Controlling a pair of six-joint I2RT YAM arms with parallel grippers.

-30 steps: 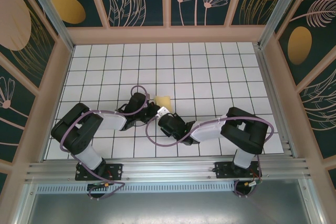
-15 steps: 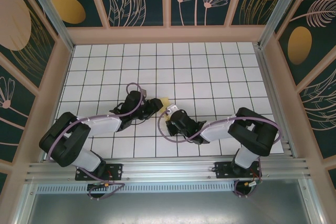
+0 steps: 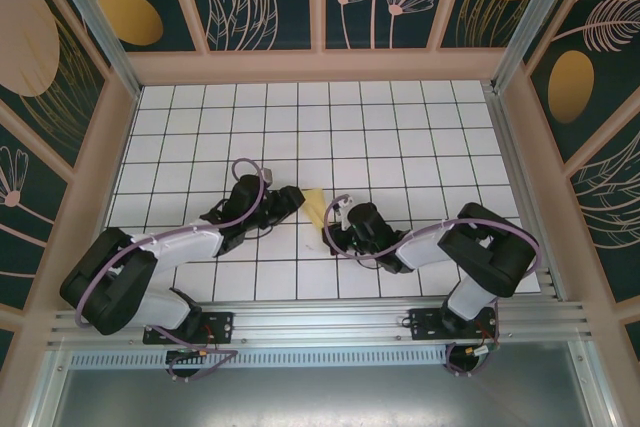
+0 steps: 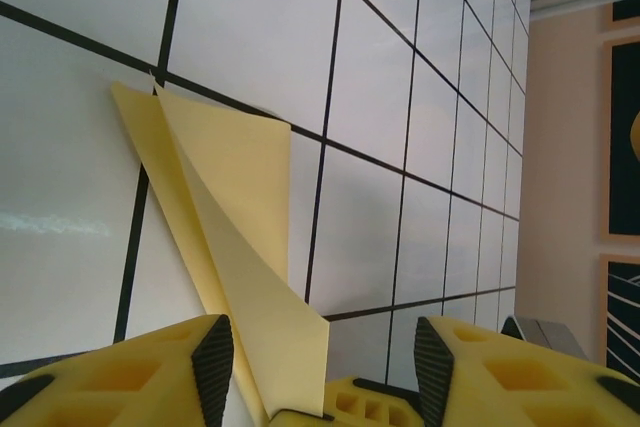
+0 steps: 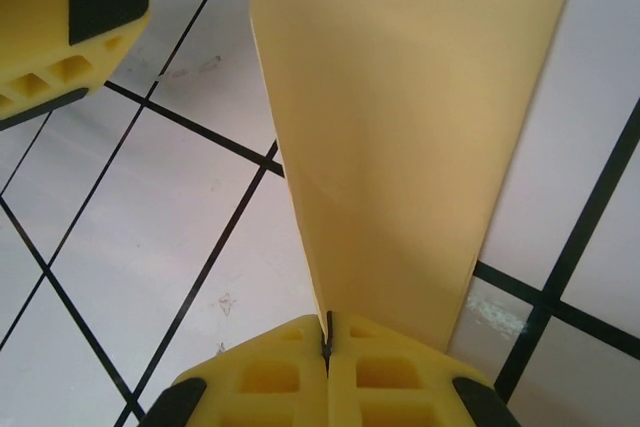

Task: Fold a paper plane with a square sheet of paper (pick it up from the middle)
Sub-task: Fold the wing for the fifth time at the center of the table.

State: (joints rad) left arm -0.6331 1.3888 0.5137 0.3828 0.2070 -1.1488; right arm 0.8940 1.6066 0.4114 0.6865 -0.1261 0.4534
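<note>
The square sheet of paper (image 3: 316, 209) is folded into a narrow, pointed yellow shape with a centre crease. It lies near the middle of the white grid table (image 3: 400, 127), between the two arms. My right gripper (image 5: 327, 339) is shut on one end of the paper (image 5: 400, 117), whose edge sits pinched in the seam of the closed jaws. My left gripper (image 4: 323, 372) is open, its jaws well apart over the paper (image 4: 235, 207). The sheet's narrow end runs between the left fingers (image 4: 212, 362), closer to the left one. In the top view the left gripper (image 3: 295, 197) and right gripper (image 3: 335, 215) face each other across the paper.
A yellow finger of the left gripper (image 5: 85, 7) shows at the upper left of the right wrist view. Wooden walls (image 3: 320, 65) enclose the table at the back and sides. An aluminium rail (image 3: 320, 322) runs along the near edge by the arm bases.
My left gripper has opened and let go of the paper. My right gripper, still shut on the paper, has turned, and the paper has shifted slightly toward the near edge.
</note>
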